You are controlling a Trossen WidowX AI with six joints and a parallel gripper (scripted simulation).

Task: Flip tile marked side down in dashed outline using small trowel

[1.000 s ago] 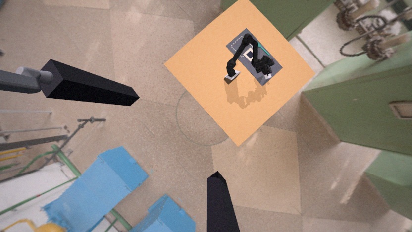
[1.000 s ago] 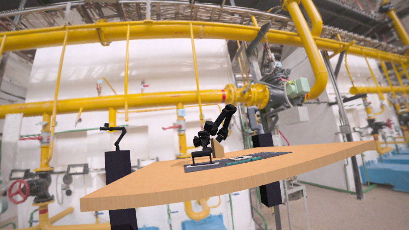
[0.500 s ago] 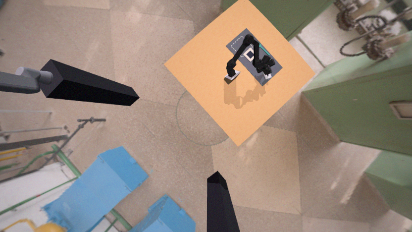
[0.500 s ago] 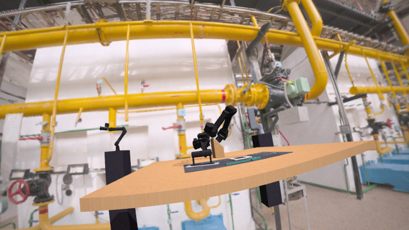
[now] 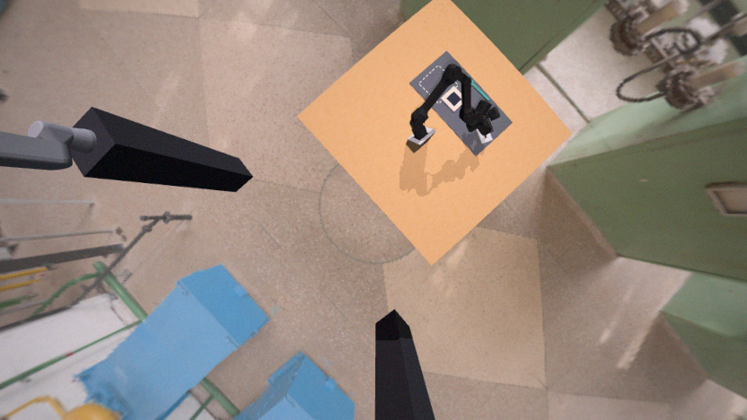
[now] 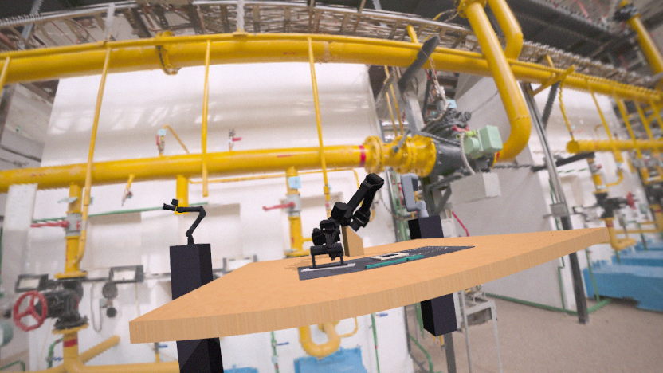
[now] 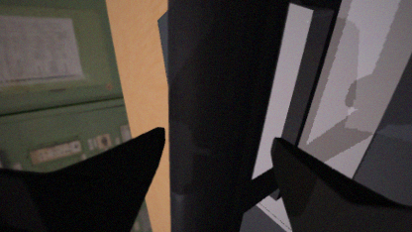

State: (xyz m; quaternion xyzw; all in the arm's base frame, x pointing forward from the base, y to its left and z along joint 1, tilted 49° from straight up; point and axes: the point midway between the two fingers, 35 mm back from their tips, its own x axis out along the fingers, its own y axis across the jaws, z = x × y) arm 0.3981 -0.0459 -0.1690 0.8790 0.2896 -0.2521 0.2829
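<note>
The trowel has a thick black handle (image 6: pixel 326 250) (image 7: pixel 210 106) raised on posts above a flat, pale blade (image 5: pixel 487 138) (image 7: pixel 282 89). It lies on the near end of the dark mat (image 5: pixel 501 123) (image 6: pixel 315 274). My gripper (image 6: pixel 327 244) (image 7: pixel 218 139) is open and low over the trowel, with the handle between its fingers in the wrist view; a gap shows at the right finger. The tile (image 5: pixel 453 99) (image 6: pixel 389 256) lies flat on the mat with its dark square mark up, beside the dashed outline (image 5: pixel 438 65). Contact of fingers and handle cannot be told.
A teal bar (image 5: pixel 479 90) (image 6: pixel 394 261) lies along the mat's edge near the tile. The mat is on a wooden table (image 5: pixel 433 230) (image 6: pixel 259 301). A wooden block (image 6: pixel 353 243) stands by the arm's base. My arm passes over the mat and partly hides the dashed outline.
</note>
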